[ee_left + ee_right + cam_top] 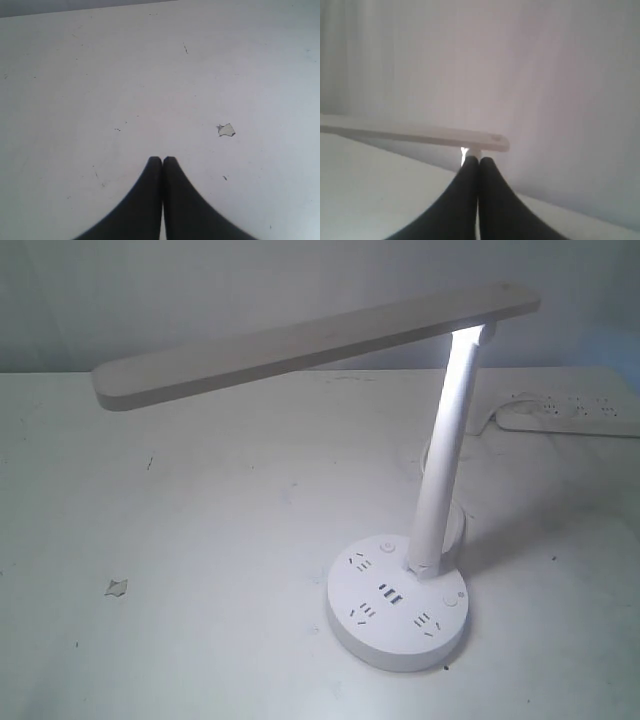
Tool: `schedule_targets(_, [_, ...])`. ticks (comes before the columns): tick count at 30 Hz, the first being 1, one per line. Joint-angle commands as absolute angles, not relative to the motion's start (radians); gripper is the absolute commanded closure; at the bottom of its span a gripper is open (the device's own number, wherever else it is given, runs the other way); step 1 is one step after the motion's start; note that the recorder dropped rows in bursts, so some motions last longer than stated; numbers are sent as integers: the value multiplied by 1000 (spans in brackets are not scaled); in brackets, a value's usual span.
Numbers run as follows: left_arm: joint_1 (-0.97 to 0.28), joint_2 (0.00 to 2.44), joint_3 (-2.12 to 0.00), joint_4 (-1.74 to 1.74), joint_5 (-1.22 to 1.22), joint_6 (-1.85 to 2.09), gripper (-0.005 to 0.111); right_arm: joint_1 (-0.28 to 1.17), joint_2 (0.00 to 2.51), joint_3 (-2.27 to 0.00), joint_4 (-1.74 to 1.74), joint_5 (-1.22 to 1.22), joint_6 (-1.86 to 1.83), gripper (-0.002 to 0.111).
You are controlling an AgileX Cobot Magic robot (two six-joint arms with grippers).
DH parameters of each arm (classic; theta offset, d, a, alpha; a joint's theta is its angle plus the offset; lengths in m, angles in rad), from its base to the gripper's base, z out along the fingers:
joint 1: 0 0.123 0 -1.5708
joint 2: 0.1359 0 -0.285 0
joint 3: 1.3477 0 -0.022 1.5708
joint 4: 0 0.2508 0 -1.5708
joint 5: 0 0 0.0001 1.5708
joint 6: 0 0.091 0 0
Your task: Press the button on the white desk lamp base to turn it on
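Power strip [580, 412] behind white desk lamp base [396, 640], pale scrap [117, 587] leftward; left and right jaws together.

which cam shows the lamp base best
The exterior view: the white desk lamp base sits whole there, with its sockets and USB ports facing up. The left wrist view shows only the table, no base. The right wrist view catches just the lamp head, not the base.
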State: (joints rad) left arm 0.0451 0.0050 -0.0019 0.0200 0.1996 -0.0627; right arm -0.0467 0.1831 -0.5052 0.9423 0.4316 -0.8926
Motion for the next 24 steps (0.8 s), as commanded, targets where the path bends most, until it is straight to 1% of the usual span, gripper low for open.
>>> schedule_targets(1, [47, 12, 0, 16, 197, -63, 107, -41, 71, -503, 946, 307, -887, 108])
schedule_targets(2, [47, 12, 0, 16, 197, -63, 107, -41, 38, -503, 938, 235, -887, 108])
schedule_targets(4, [47, 12, 0, 16, 197, -63, 107, -41, 24, -476, 929, 169, -881, 108])
schedule_targets(5, [47, 12, 0, 16, 197, -63, 107, -41, 24, -456, 835, 141, -813, 108])
schedule_targets(8, [47, 12, 0, 16, 197, -63, 107, -41, 24, -382, 228, 168, -264, 108])
schedule_targets(9, [47, 12, 0, 16, 197, -63, 107, -41, 24, -351, 73, 168, -93, 108])
schedule_targets(11, [47, 12, 0, 16, 197, -63, 107, -41, 24, -286, -109, 168, 56, 108])
schedule_targets(12, [47, 12, 0, 16, 197, -63, 107, -43, 24, -226, -108, 168, 26, 108])
schedule_targets(15, [47, 12, 0, 16, 197, -63, 107, -80, 24, -68, 56, 162, -186, 108])
schedule_targets(17, [47, 12, 0, 16, 197, -63, 107, -137, 24, 0, 101, 141, -178, 108])
schedule_targets(18, [47, 12, 0, 16, 197, -63, 107, -188, 24, 0, 101, 200, -156, 108])
schedule_targets(20, [47, 12, 0, 16, 197, -63, 107, -229, 24, 0, 101, 241, -145, 108])
schedule_targets(24, [47, 12, 0, 16, 197, -63, 107, -274, 8, 0, 101, 326, -145, 108])
